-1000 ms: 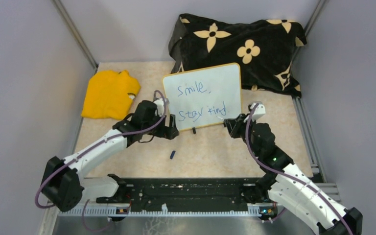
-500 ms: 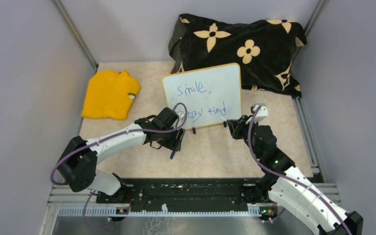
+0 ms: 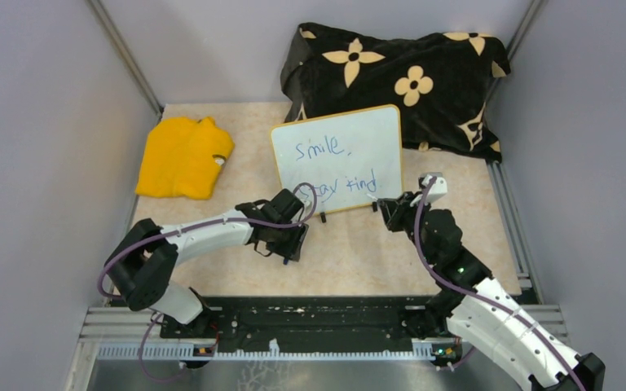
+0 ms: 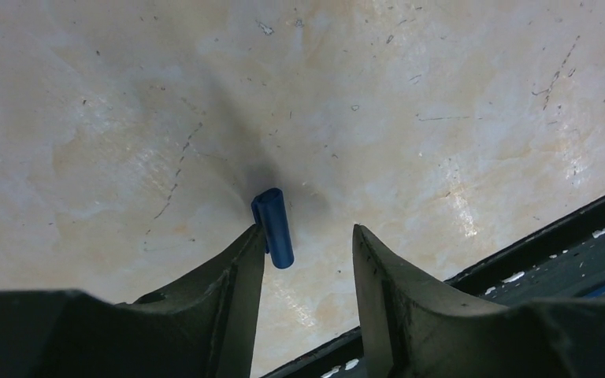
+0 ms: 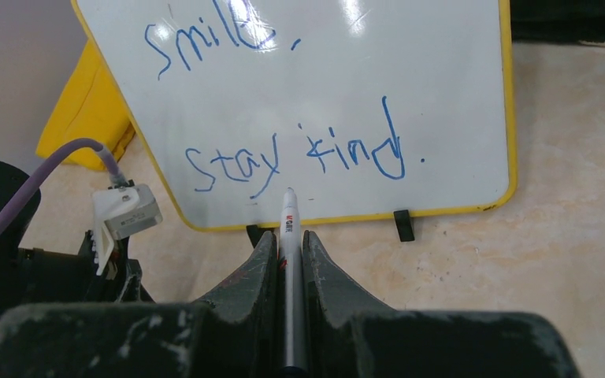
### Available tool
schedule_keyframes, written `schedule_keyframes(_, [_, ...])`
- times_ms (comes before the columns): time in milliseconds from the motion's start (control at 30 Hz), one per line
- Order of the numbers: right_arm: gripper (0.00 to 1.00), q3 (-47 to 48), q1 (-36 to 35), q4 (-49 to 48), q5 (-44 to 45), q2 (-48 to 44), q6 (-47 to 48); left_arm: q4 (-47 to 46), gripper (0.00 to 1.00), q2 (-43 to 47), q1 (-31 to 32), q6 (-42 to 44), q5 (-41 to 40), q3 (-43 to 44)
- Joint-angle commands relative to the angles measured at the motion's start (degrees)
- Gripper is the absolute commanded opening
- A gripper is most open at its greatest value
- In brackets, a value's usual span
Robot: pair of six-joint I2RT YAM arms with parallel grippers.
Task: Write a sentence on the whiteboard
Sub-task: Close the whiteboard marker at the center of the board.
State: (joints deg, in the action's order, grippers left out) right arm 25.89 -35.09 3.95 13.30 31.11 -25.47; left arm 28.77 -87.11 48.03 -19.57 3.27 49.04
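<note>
Apparently the writing is complete: the sentence [image 5: 339, 153] stands in blue on the whiteboard [image 3: 375, 134], "Smile," above and "Stay kind." below. The board is at the far middle of the desk [image 3: 359, 252], upright on its small black feet and tilted back, just in front of the black flowered cloth [image 3: 424, 73].

I judge the board to be light and stiff, with a smooth, slippery face. A push low on it could make it slide or tip, so the yellow rim is the safe place to hold it – fresh ink would smear under a finger.

The right claw [image 5: 287, 244] is closed on the marker [image 5: 289, 220], whose tip points at the lower rim of the board; I cannot tell whether it touches.

The left claw [image 4: 307, 232] hangs low over the desk with its jaws apart. A small blue cap [image 4: 274, 228] lies between them, close against one finger. The cap looks hard, light and round – it may roll or squirt out, so a slow grip across its middle seems best.
</note>
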Motion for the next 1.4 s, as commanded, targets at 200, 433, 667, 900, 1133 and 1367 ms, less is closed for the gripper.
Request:
schedule_keyframes(200, [0.00,-0.44,-0.30,-3.51,-0.38,-0.78,0.60,-2.40,0.45,-2.19,0.42,-2.66,-2.74,-1.07])
schedule_keyframes(433, [0.00,-0.57,-0.29,-3.51,-0.53,-0.79,0.62,-1.87,0.36,-3.64,0.42,-3.85,-6.25,-0.75])
schedule_keyframes(667, [0.00,-0.77,-0.31,-3.51,-0.56,-0.79,0.43,-2.30,0.15,-0.50,0.47,-8.79,-11.17,-2.86])
schedule_keyframes(900, [0.00,-1.03,-0.30,-3.52,-0.76,-0.79,0.34,-4.55,0.09,4.33,0.40,-19.81,-14.85,-6.93])
schedule_keyframes(1133, [0.00,-1.00,-0.31,-3.51,-0.90,-0.79,0.33,-6.07,0.22,4.18,0.40,-21.94,-15.55,-7.92])
schedule_keyframes(1367, [0.00,-0.99,-0.30,-3.51,-0.80,-0.88,0.29,-3.74,0.31,0.80,0.42,-18.31,-15.09,-5.99])
